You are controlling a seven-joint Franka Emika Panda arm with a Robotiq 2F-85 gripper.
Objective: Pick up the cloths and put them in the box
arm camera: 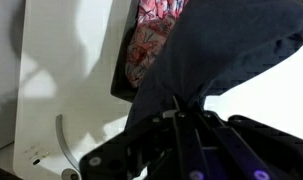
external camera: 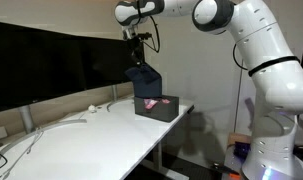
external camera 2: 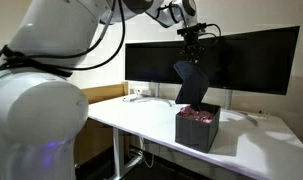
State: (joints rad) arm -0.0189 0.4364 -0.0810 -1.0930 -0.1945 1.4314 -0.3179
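The gripper (external camera: 139,62), jaws pinched on the top of the dark cloth (external camera: 144,82), holds it hanging over the box (external camera: 157,112), where the pink cloth (external camera: 155,101) lies.

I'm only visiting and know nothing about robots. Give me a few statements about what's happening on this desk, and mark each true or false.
1. The pincer is shut on the plain dark navy cloth. True.
2. The pink-red floral cloth lies spread on the white table beside the box. False: it lies inside the small dark open-topped box.
3. The dark navy cloth hangs from the pincer above the box. True.
4. Both cloths are fully inside the box. False: only the floral one is; the navy one hangs from the pincer.
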